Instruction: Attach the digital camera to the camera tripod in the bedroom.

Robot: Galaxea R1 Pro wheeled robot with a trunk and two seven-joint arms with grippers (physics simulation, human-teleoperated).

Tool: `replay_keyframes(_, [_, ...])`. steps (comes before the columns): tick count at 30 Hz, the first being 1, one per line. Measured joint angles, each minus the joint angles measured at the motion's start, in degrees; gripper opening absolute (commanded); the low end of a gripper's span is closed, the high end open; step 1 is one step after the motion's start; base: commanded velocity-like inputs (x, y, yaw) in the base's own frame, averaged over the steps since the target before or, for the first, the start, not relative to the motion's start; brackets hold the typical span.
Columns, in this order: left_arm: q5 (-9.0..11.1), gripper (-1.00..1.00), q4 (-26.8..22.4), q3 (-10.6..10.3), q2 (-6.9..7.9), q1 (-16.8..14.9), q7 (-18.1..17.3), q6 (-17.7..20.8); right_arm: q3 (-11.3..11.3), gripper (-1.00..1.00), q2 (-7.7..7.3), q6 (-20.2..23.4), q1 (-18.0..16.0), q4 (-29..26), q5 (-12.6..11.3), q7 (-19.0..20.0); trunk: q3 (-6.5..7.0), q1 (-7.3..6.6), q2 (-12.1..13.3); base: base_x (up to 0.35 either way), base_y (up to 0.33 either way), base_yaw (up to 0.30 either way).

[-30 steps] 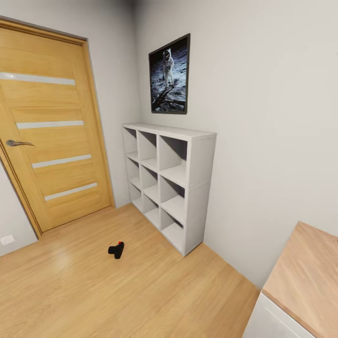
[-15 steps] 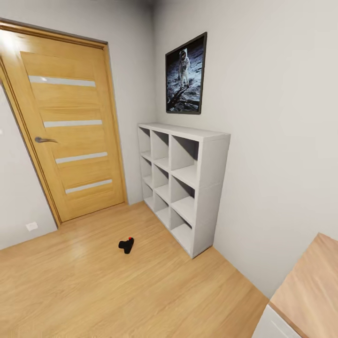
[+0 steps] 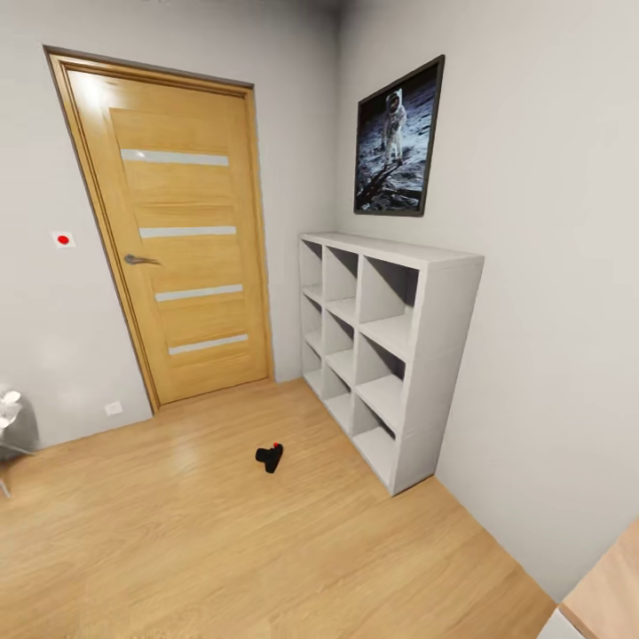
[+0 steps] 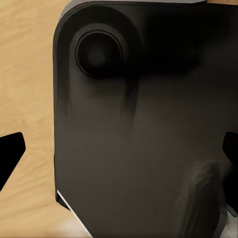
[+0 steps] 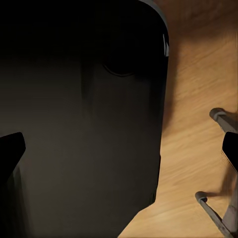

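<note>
Ahead, the head view showed the digital camera (image 3: 270, 458) lying on the light wood floor (image 3: 177, 550), near white cube shelves (image 3: 390, 355) and a wooden door (image 3: 182, 240). Both wrist views showed my fingertips spread wide over my dark base (image 4: 144, 129).

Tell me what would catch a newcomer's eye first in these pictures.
Probably the small black boxy camera with a red button, lying alone on the light wood floor in front of the white cube shelf unit. Next come the tall honey-coloured wooden door with pale stripes on the far wall, and the dark-framed astronaut picture above the shelves.
</note>
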Motion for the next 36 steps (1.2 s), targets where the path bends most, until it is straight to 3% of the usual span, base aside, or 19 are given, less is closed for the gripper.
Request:
replay_keyframes(10, [3.4, 1.00, 0.0, -0.1, -0.08, 0.0, 0.0, 0.0, 0.0, 1.00, -0.12, -0.1, 0.0, 0.0, 0.0, 0.0, 0.00, -0.03, 0.0, 0.142, 0.000, 0.031])
replay_keyframes(23, [3.7, 1.00, 0.0, -0.1, -0.09, 0.0, 0.0, 0.0, 0.0, 1.00, -0.26, -0.1, 0.0, 0.0, 0.0, 0.1, 0.00, -0.03, 0.0, 0.290, 0.000, 0.002])
replay_keyframes(31, [3.7, 1.00, -0.1, -0.1, 0.00, 0.0, 0.1, -0.1, 0.0, 1.00, -0.17, -0.1, 0.0, 0.1, 2.0, 0.3, 0.00, 0.00, 0.0, 0.000, 0.000, 0.000])
replay_keyframes(36, [3.8, 1.00, -0.1, 0.0, 0.00, 0.0, 0.0, -0.1, 0.0, 1.00, -0.25, -0.1, 0.0, 0.1, 1.7, 0.2, 0.00, 0.00, 0.0, 0.000, 0.000, 0.000])
